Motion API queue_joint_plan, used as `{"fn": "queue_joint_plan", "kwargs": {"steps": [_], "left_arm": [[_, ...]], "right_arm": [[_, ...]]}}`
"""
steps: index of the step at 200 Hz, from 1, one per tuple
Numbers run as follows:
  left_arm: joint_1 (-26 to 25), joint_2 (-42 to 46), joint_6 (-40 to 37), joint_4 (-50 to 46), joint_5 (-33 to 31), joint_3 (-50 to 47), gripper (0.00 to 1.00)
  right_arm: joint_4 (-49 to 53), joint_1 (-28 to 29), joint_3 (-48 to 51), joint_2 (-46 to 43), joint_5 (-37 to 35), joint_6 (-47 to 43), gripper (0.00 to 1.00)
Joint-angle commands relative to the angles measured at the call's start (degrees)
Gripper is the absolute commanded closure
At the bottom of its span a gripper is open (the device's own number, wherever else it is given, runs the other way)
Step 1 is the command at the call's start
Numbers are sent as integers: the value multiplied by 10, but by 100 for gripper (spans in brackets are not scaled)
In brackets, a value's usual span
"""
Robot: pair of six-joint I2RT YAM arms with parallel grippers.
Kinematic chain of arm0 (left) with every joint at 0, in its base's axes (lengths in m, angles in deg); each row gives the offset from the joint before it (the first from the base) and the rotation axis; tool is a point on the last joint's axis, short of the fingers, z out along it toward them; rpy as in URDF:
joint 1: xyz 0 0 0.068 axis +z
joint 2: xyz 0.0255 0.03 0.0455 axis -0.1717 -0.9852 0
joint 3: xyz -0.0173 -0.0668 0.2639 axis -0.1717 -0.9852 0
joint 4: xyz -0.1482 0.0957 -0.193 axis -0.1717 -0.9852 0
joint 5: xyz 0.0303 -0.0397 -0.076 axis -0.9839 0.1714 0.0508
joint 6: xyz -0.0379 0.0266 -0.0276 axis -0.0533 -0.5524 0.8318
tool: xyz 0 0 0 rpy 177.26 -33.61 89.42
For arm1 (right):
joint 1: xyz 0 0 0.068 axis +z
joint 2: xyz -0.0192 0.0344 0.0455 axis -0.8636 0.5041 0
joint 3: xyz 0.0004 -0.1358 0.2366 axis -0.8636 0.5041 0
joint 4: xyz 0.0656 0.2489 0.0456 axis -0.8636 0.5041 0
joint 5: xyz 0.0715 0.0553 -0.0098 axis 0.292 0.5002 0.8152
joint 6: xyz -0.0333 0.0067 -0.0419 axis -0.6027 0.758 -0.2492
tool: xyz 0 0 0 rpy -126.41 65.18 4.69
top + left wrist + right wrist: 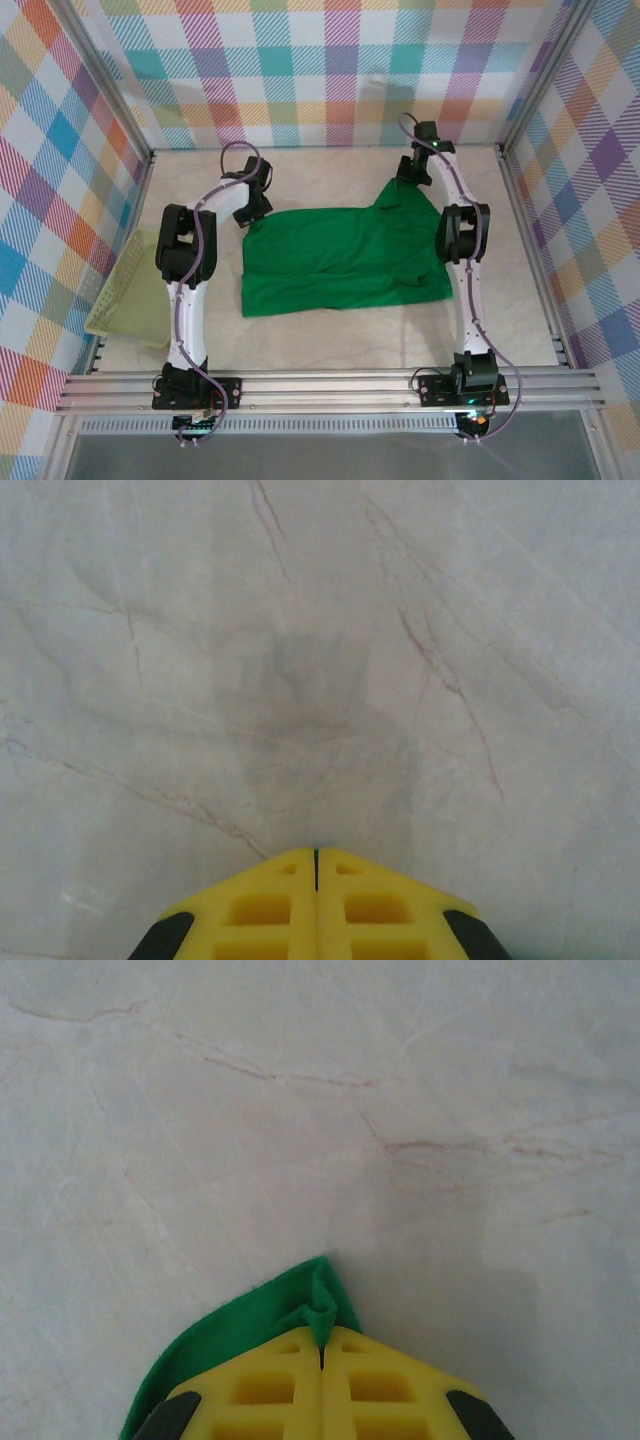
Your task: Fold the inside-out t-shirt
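The inside-out t-shirt [340,258] is a bright green cloth lying mostly flat in the middle of the table. Its far right corner is pulled up into a peak. My right gripper [408,180] sits at that peak. In the right wrist view its yellow fingers [270,1390] are shut on a pinched fold of the t-shirt [250,1325], just above the pale table. My left gripper [252,213] is at the shirt's far left corner. In the left wrist view the left gripper [316,852] is shut, with only a thin green sliver of cloth showing between the fingertips.
A pale yellow-green mesh basket [128,290] lies at the left edge, beside the left arm. Metal frame rails [330,388] run along the near edge, and checked walls close in the other sides. Bare marbled table [330,340] lies in front of the shirt.
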Motion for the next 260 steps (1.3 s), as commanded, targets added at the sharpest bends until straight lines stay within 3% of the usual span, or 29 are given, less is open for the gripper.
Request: {"fn": "queue_joint_plan", "kwargs": {"steps": [1,80,162,260], "left_arm": [[6,36,-1,0,4,-24,99],[19,134,-3,68,-21,-104,100],[18,232,-28,107,4,-202,100],[-54,373,-17,132,-10,-384,100]], "right_arm": [[-21,2,29,-85,-12,-30,100],[-107,-11,216,-266,-19,-34,100],[-210,-17,519,-476,-4,12,100],[-201,-46,845,-727,-62,135,100]]}}
